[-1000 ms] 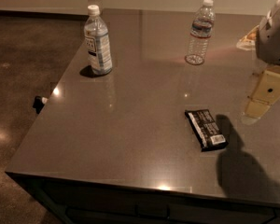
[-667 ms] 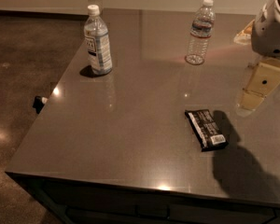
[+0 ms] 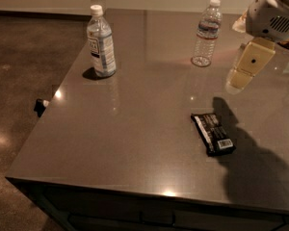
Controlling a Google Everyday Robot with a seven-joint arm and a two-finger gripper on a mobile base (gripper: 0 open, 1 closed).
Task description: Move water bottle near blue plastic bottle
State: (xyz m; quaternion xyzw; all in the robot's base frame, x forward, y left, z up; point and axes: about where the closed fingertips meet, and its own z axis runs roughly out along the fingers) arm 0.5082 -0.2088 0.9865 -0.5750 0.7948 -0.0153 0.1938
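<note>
Gripper (image 3: 246, 65) hovers above table (image 3: 135, 129), right of water bottle (image 3: 206, 33); jaws are fully open. Blue plastic bottle (image 3: 101, 44) stands well apart.

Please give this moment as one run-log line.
water bottle: upright, untouched | blue plastic bottle: upright, left side | gripper: right of water bottle, apart

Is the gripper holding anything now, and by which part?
Nothing is held. The gripper hangs empty right of the water bottle, which stands free on the table.
</note>
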